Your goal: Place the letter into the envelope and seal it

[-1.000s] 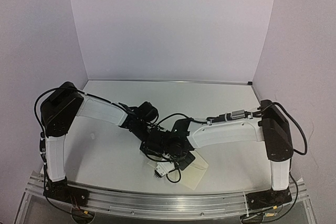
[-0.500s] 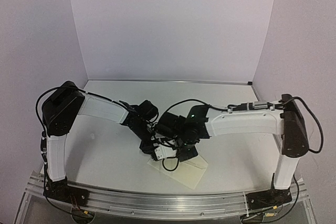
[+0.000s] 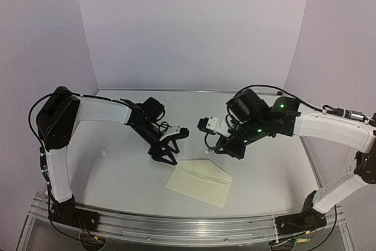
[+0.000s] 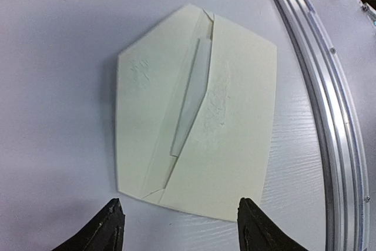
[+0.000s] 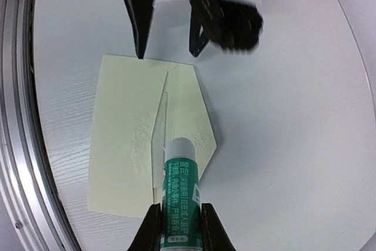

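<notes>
While your right gripper (image 5: 178, 227) clamps the glue stick (image 5: 179, 174), your left gripper (image 3: 166, 156) hangs open, nearer; the envelope (image 3: 198, 181) lies lower centre, just below-right of it, long axis slanting down to the right.

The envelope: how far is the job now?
Not done yet: the envelope lies flat with its flap open, and the letter's white edge shows in the opening, so it is probably inside. In hand: the right pincer grips a green glue stick near it; the left pincer hangs open by its edge. Left: the flap is not stuck down, so sealing remains.
</notes>
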`<state>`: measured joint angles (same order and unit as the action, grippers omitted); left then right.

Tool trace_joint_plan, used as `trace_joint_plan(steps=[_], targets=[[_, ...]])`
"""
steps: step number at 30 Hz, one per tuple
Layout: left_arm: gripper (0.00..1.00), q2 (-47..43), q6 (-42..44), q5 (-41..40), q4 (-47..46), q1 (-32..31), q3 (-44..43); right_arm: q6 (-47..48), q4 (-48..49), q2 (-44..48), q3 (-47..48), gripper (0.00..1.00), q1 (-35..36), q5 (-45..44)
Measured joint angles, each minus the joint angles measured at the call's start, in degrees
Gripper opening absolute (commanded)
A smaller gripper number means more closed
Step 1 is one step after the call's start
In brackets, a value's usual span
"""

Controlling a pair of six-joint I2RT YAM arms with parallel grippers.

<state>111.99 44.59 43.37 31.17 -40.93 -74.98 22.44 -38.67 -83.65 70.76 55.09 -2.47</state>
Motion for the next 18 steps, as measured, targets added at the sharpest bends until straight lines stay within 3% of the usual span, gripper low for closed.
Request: trace_joint_plan(steps=[4, 7, 12, 18], targets=[[0.74, -7.8, 0.9, 4.8, 0.3, 6.2, -2.1, -13.5, 12.9, 6.2, -9.1, 0.0, -10.1, 10.5], [0.82, -16.1, 3.1, 6.5, -2.3, 8.2, -3.3, -22.8, 24.7, 7.1, -13.2, 0.0, -11.9, 15.8], [0.85, -29.1, 13.1, 3.8, -10.4, 2.1, -2.9, -35.2, 42.0, 3.6, -12.6, 0.0, -11.9, 23.6], [0.82, -29.3, 22.8, -2.6, -11.3, -3.3, -4.4, -42.4, 51.6, -0.4, -7.8, 0.0, -11.9, 30.3]])
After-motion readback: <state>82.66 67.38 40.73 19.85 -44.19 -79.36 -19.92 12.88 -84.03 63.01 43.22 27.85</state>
